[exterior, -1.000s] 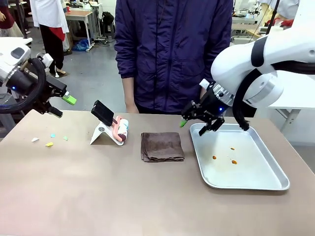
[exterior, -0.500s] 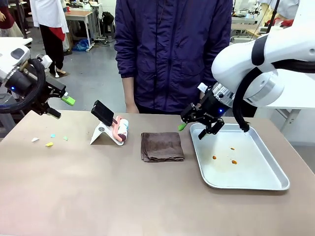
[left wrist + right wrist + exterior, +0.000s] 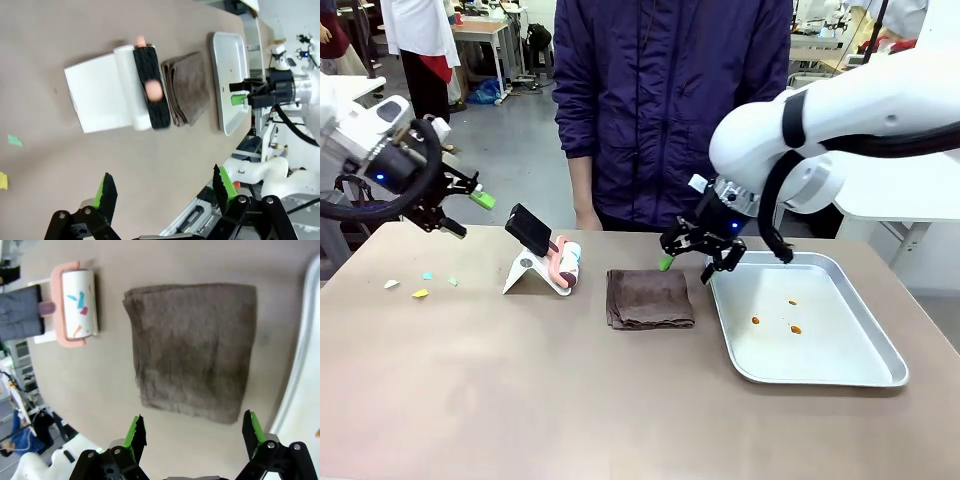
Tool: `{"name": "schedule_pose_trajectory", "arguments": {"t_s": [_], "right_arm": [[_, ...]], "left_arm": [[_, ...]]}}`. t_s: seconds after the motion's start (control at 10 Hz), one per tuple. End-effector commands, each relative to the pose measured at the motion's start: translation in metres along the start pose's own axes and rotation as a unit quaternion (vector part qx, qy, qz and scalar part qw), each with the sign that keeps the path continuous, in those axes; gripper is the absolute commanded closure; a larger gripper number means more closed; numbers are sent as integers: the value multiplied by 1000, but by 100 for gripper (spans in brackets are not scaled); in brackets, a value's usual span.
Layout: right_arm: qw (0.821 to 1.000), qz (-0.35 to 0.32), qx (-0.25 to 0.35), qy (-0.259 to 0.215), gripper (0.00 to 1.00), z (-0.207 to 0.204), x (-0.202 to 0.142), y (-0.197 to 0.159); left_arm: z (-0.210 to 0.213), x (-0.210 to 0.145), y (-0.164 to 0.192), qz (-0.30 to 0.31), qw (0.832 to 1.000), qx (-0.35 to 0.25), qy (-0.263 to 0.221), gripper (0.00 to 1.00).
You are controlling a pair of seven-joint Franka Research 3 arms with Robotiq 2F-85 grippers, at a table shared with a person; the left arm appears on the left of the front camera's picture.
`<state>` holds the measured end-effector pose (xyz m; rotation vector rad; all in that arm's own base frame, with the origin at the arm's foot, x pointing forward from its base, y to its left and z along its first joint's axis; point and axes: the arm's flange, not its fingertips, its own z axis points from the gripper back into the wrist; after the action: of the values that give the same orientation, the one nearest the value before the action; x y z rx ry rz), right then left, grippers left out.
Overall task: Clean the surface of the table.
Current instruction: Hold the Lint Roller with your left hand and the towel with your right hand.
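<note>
The brownish-tan table [image 3: 520, 390] carries small coloured paper scraps [image 3: 420, 293] at its far left. A folded brown cloth [image 3: 649, 298] lies at the middle. My right gripper [image 3: 688, 268] hovers open just above the cloth's right edge, beside the tray. In the right wrist view the cloth [image 3: 192, 347] lies straight ahead of the open right gripper [image 3: 195, 432]. My left gripper [image 3: 468, 215] hangs open in the air at the far left, above the table's back edge. The left wrist view looks past the open left gripper [image 3: 165, 187] at the scraps [image 3: 15, 141] and the cloth [image 3: 190, 87].
A lint roller [image 3: 565, 265] with a pink handle rests on a white stand left of the cloth. At the right, a silver tray [image 3: 880, 370] holds a few orange crumbs [image 3: 775, 322]. A person in a dark jacket stands at the far edge.
My right gripper has moved left, from over the tray's far corner to above the cloth's right edge. My left gripper has shifted right. Both stay open.
</note>
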<state>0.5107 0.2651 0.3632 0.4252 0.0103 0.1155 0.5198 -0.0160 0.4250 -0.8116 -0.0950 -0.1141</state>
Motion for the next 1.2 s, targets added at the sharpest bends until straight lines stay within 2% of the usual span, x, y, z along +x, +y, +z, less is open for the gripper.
{"name": "schedule_pose_trajectory", "arguments": {"t_s": [0.0,0.4,1.1], "right_arm": [[999,-1,-33,-10,0,-10,20,8],[998,-3,-66,6,0,-30,32,11],[987,-46,-150,32,0,-71,49,23]], "left_arm": [[-9,26,-1,34,999,3,11,0],[-45,47,3,51,999,-17,-6,0],[-69,46,9,40,999,-25,15,0]]}}
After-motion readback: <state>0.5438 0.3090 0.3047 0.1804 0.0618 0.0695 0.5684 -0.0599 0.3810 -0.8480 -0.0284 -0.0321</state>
